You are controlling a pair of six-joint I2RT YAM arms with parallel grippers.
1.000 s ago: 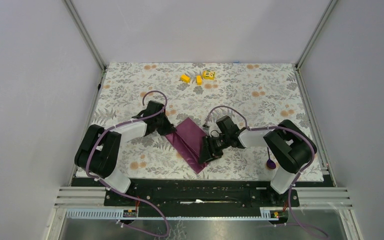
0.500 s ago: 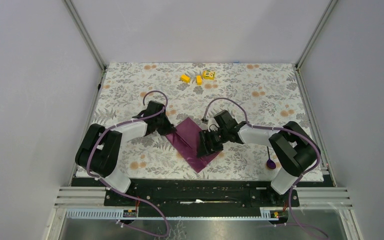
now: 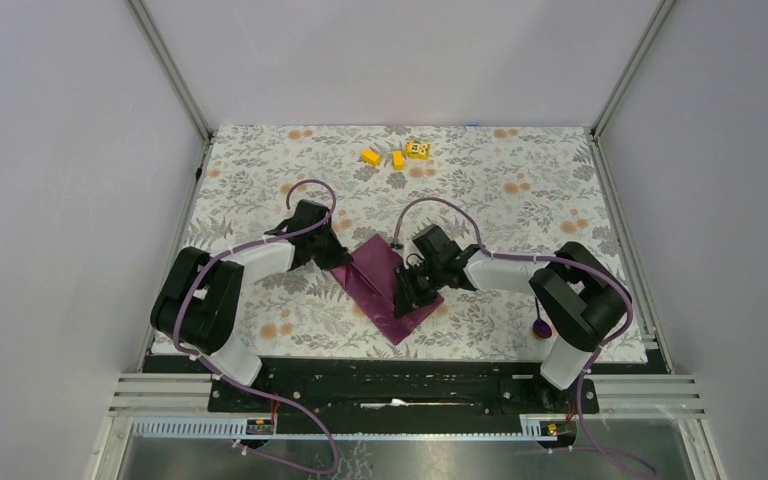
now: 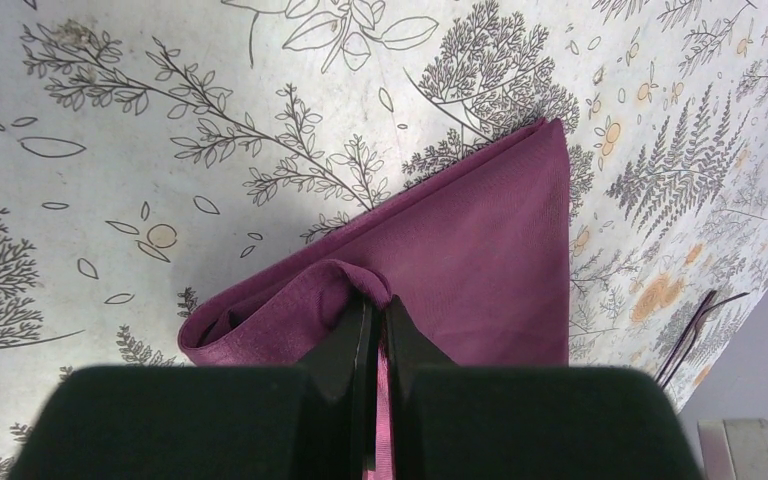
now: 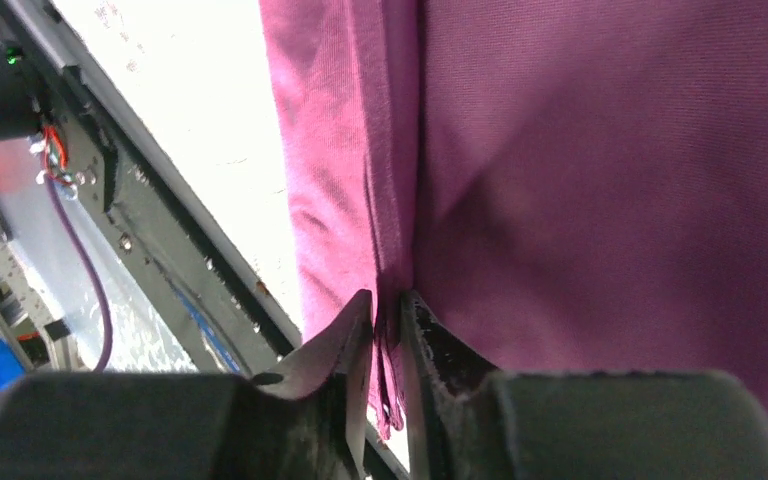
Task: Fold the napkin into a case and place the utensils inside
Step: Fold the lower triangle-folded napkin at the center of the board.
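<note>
Napkin (image 3: 370, 277) edge newly between right fingers (image 5: 342, 350)

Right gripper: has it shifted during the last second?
Yes. The right gripper has moved slightly away from the black base rail, toward the yellow blocks, over the napkin.

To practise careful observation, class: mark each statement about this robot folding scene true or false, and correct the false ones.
1. The left gripper is shut on the napkin. True.
2. The right gripper hangs clear of the napkin. False: it pinches a folded napkin edge.
3. The yellow blocks lie on the napkin. False: they lie on the tablecloth, far from it.
4. The spoon lies on the tablecloth, apart from the napkin. True.
</note>
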